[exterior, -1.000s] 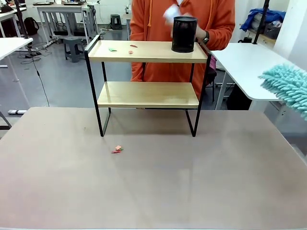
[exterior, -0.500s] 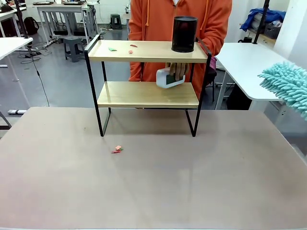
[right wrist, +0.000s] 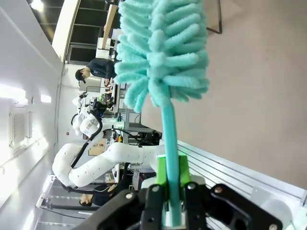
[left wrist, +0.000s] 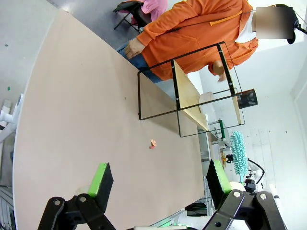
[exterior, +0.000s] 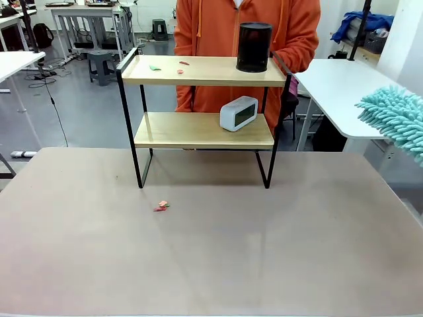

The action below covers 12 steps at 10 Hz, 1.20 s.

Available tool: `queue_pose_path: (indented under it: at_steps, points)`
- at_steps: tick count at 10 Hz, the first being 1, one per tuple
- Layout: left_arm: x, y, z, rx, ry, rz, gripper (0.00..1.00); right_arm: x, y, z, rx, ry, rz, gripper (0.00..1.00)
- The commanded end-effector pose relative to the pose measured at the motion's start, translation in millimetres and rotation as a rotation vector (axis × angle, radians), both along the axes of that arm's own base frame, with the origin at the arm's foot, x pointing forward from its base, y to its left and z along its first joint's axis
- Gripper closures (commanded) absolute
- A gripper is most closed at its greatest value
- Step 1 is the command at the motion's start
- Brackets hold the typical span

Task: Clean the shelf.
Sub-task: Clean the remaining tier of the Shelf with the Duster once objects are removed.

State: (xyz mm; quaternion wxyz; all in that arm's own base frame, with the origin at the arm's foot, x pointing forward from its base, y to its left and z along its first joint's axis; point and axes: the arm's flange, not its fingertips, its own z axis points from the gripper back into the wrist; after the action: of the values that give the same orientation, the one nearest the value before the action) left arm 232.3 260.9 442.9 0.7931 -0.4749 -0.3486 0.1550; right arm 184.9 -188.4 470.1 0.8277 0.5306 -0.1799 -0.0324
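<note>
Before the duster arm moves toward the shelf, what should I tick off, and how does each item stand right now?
1. Grip on the duster: ok; the right gripper is shut on its handle.
2. The left gripper free: ok; open, holding nothing.
3. Top board of the shelf free for wiping: not ok; a black cylinder stands there, with small scraps.
4. Its lower board free: not ok; a white clock sits on it.
5. The person's hand away from the shelf: cannot tell; it is near the top board's end.
</note>
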Motion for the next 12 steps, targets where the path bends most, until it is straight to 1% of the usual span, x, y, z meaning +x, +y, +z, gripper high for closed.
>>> queue_pose_path:
  at_steps: [1, 7, 8, 9, 10, 12]
  points:
    - [0.8, -2.0, -1.3, 0.002, -0.029, -0.005, 0.00, -1.5, 0.0, -3.0, -0.008, -0.015, 0.016, 1.00]
    - [0.8, -2.0, -1.3, 0.002, -0.029, -0.005, 0.00, -1.5, 0.0, -3.0, -0.008, -0.015, 0.016, 1.00]
    - [0.8, -2.0, -1.3, 0.002, -0.029, -0.005, 0.00, -0.1, 0.0, -0.1, -0.001, 0.001, 0.000, 0.88]
    - [0.8, -2.0, -1.3, 0.002, -0.029, -0.005, 0.00, 10.1, 9.1, 7.3, -0.003, 0.005, -0.016, 0.88]
    - [0.8, -2.0, -1.3, 0.002, -0.029, -0.005, 0.00, 29.6, 31.2, 34.6, -0.064, -0.063, -0.033, 0.88]
    - [0.8, -2.0, -1.3, 0.002, -0.029, -0.005, 0.00, 69.6, 91.7, 99.3, -0.192, -0.184, -0.050, 0.88]
